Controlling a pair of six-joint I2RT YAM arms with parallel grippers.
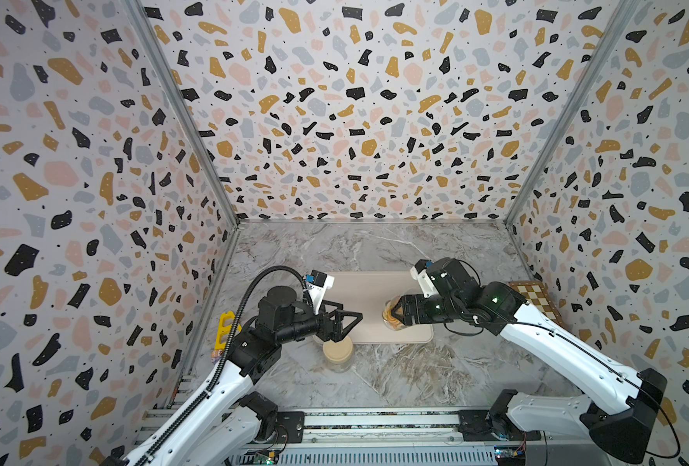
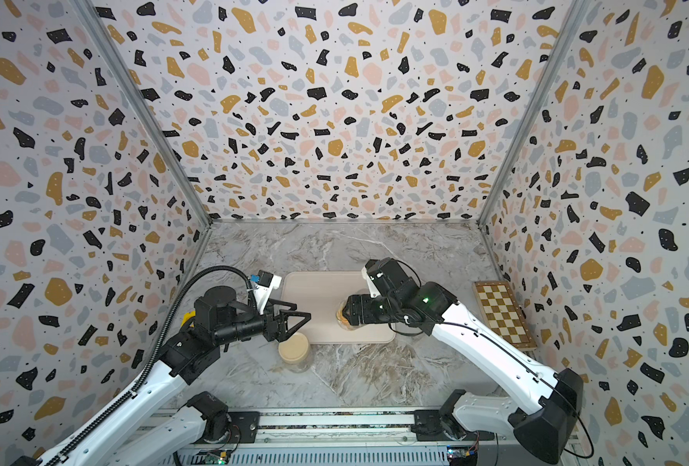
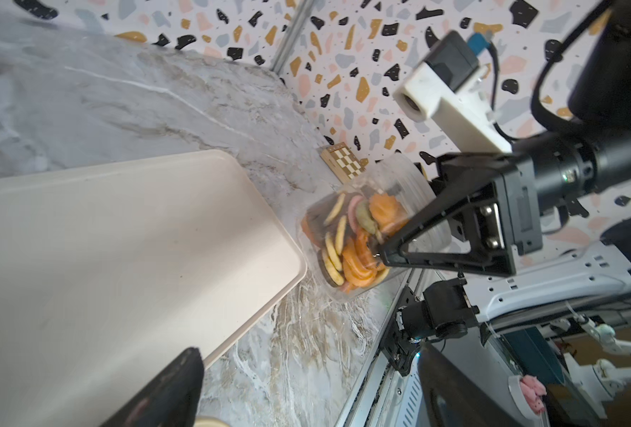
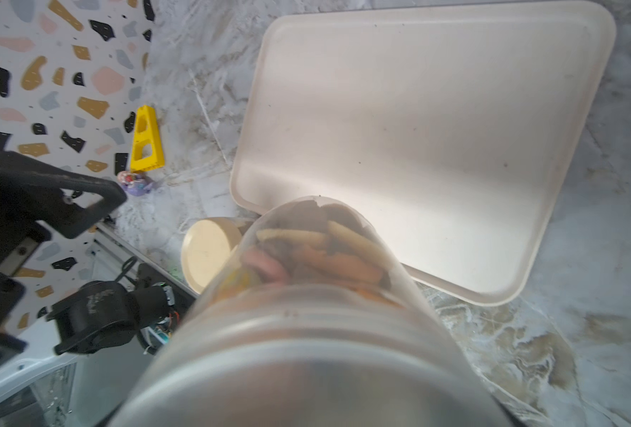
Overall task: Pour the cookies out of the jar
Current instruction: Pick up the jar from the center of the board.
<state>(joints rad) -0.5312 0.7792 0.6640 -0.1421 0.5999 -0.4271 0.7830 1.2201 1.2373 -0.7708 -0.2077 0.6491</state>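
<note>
Marble tabletop [image 1: 395,375], jar [image 1: 392,301] of cookies [image 1: 387,316] half behind right end effector [image 1: 397,312]

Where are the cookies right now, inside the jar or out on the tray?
Inside the jar. The cookies show through the clear jar wall in both wrist views, and the tray is bare.

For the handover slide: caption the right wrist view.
Clear jar of cookies fills the foreground over a corner of the bare cream tray, tan lid beside.
</note>
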